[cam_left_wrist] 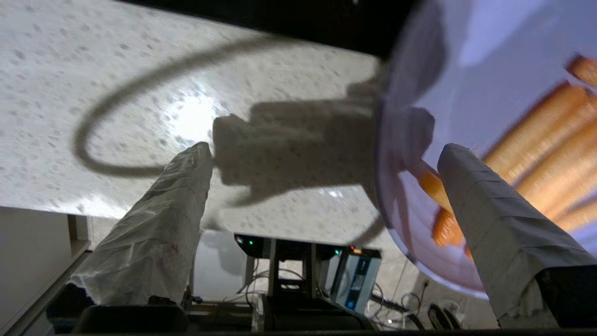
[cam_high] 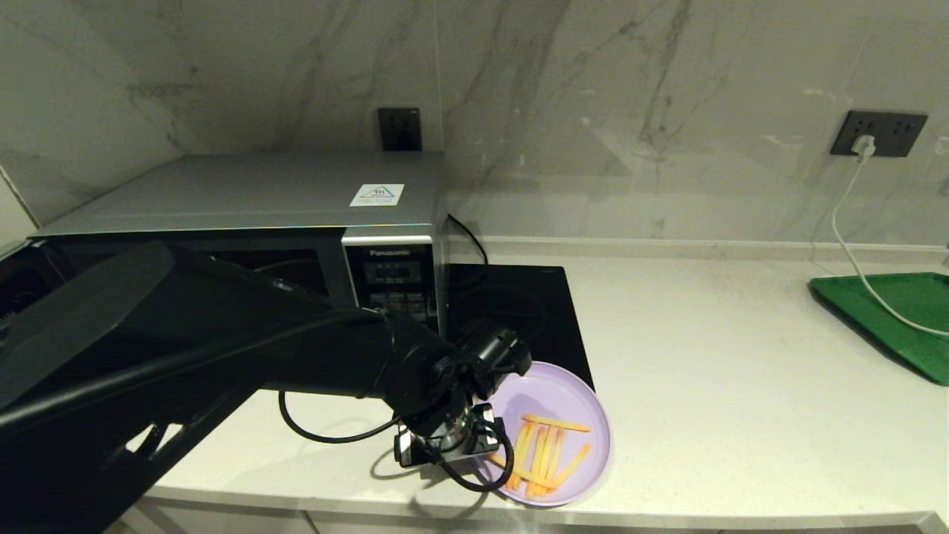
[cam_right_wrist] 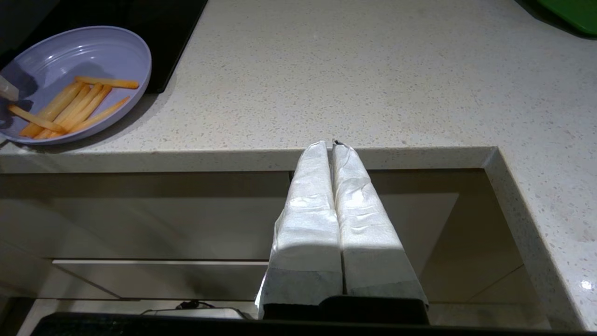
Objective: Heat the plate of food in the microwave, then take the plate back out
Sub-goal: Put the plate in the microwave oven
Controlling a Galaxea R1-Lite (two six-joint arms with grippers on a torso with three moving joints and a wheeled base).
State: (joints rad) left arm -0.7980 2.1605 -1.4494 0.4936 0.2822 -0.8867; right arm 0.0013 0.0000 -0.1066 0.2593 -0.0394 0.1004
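Observation:
The lilac plate of food (cam_high: 586,400) lies near the counter's front edge, partly on the corner of the hob, with orange fries (cam_high: 545,452) on it. My left gripper (cam_high: 454,443) hovers open at the plate's left rim. In the left wrist view, one taped finger (cam_left_wrist: 485,210) stands over the plate (cam_left_wrist: 489,70) by the fries (cam_left_wrist: 536,135), while the other finger (cam_left_wrist: 163,210) is over bare counter. The silver microwave (cam_high: 245,196) stands behind at the left, its front mostly hidden by my arm. My right gripper (cam_right_wrist: 332,143) is shut and empty, parked below the counter edge.
A black induction hob (cam_high: 519,304) lies right of the microwave. A green tray (cam_high: 897,315) sits at the far right with a white cable (cam_high: 852,245) running to a wall socket. Pale counter (cam_high: 726,371) stretches between hob and tray.

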